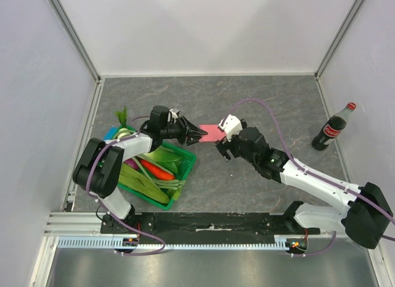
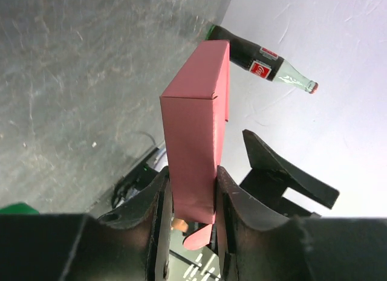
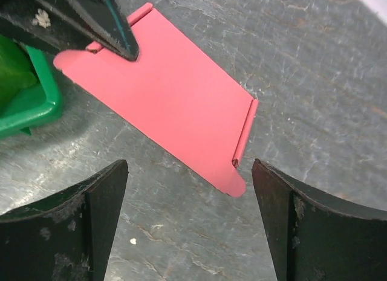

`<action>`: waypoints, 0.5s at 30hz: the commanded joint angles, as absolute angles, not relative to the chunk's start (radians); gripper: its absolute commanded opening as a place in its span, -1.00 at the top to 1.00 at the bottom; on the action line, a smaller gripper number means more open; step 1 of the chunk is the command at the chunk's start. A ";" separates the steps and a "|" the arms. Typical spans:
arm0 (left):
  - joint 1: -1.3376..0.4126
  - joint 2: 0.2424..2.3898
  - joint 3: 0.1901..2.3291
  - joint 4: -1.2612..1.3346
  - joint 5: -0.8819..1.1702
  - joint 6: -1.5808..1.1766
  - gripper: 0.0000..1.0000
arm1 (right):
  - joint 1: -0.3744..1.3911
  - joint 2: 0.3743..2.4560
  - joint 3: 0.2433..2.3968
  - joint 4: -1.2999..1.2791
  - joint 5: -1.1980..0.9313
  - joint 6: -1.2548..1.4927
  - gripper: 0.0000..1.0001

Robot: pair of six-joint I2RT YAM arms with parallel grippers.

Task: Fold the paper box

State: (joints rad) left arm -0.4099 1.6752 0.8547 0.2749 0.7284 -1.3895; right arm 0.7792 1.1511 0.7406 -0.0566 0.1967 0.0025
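The pink paper box (image 1: 212,133) is held above the grey table between the two arms. My left gripper (image 1: 199,136) is shut on its near end. In the left wrist view the box (image 2: 196,130) stands up from between my fingers (image 2: 157,208) as a narrow rectangular shape, with a small rounded flap hanging loose at its gripped end. My right gripper (image 1: 224,147) is open just beside the box's right end and does not touch it. In the right wrist view the box (image 3: 169,93) shows its broad pink face, a folded end flap and a rounded tab, above my spread fingers (image 3: 97,202).
A green crate (image 1: 179,176) of vegetables stands under the left arm at the table's left; its corner shows in the right wrist view (image 3: 30,106). A cola bottle (image 1: 333,128) stands at the right by the wall and shows in the left wrist view (image 2: 266,66).
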 commanded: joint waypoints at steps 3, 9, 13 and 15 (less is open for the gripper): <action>-0.396 1.586 0.828 0.247 0.884 -1.545 0.37 | 0.909 1.186 0.759 -0.008 0.348 -0.216 -0.82; -0.391 1.578 0.813 0.267 0.930 -1.565 0.37 | 0.991 1.272 0.776 0.064 0.567 -0.307 -0.78; -0.391 1.591 0.808 0.276 0.960 -1.563 0.36 | 0.999 1.296 0.773 0.140 0.653 -0.345 -0.65; -0.391 1.597 0.811 0.287 0.982 -1.562 0.33 | 1.008 1.293 0.767 0.149 0.647 -0.362 -0.47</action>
